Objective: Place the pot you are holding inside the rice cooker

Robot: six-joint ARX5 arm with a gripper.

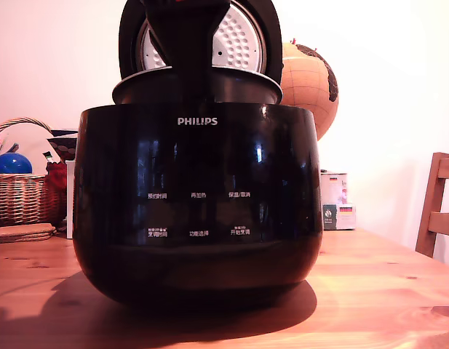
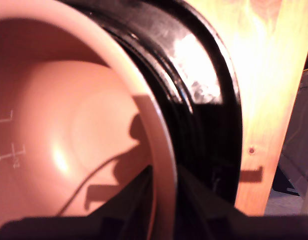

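Note:
The glossy black rice cooker [image 1: 195,211], marked PHILIPS, stands at the centre of the wooden table [image 1: 384,283]. Its lid [image 1: 239,36] is raised and shows the dimpled silver plate. The pot [image 1: 246,86] hangs in the cooker's mouth, its dark flared rim a little above the cooker's top edge. My gripper [image 1: 186,69] comes down from above and is shut on the pot's rim. In the wrist view the pot [image 2: 54,125] shows a coppery inside with level marks. One finger [image 2: 131,200] is inside the rim and the other is outside, next to the cooker's black rim [image 2: 203,100].
A brown globe [image 1: 311,80] stands behind the cooker on the exterior view's right, with small boxes [image 1: 337,200] and a wooden chair [image 1: 439,211]. On that view's left are a wicker basket [image 1: 20,196] with a blue ball [image 1: 11,163], a small dark bowl [image 1: 64,143] and cork mats [image 1: 20,233].

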